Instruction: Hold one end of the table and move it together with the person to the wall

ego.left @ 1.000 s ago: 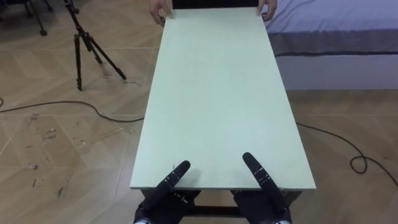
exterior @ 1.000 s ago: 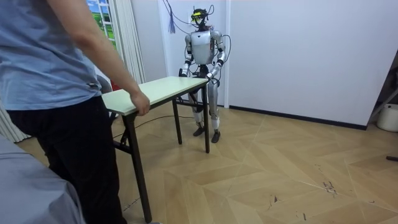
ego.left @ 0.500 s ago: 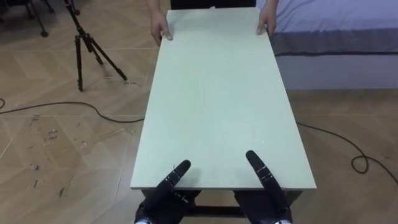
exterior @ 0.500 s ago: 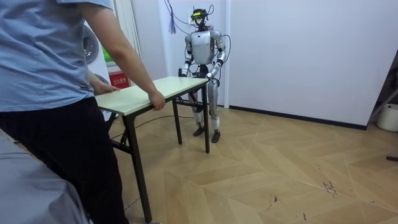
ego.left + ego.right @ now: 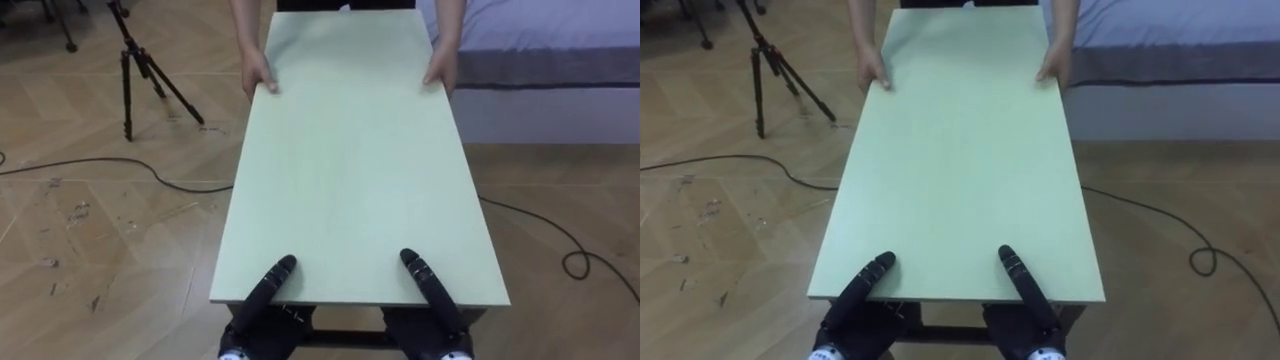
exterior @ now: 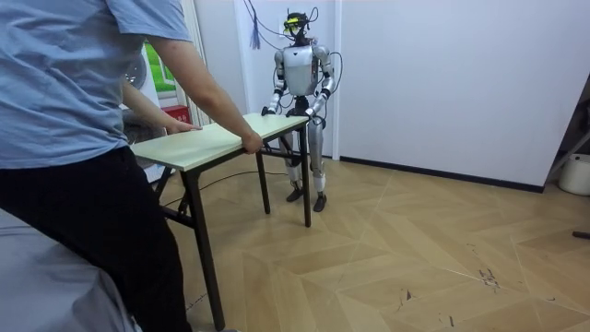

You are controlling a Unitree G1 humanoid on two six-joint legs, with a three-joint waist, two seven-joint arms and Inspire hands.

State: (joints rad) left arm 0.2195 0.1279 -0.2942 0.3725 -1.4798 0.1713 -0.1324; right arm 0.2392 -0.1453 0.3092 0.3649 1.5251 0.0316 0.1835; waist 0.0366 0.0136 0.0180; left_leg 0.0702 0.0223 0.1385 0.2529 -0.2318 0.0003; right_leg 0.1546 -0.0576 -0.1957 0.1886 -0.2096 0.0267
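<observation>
- A home-like room, probably a bedroom set up for recording: a bed (image 5: 545, 35) with a grey cover stands on a herringbone wood floor (image 6: 415, 249).
- A tripod (image 5: 127, 85) and a loose cable (image 5: 100, 160) are on the floor, with a plain white wall (image 6: 442, 83) behind.

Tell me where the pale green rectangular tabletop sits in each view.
Left eye view: the pale green rectangular tabletop runs down the centre.
Right eye view: the same, a little left of centre.
Room view: left of centre, before the robot.
Shared landmark: the person's hands gripping the end away from the robot.
</observation>
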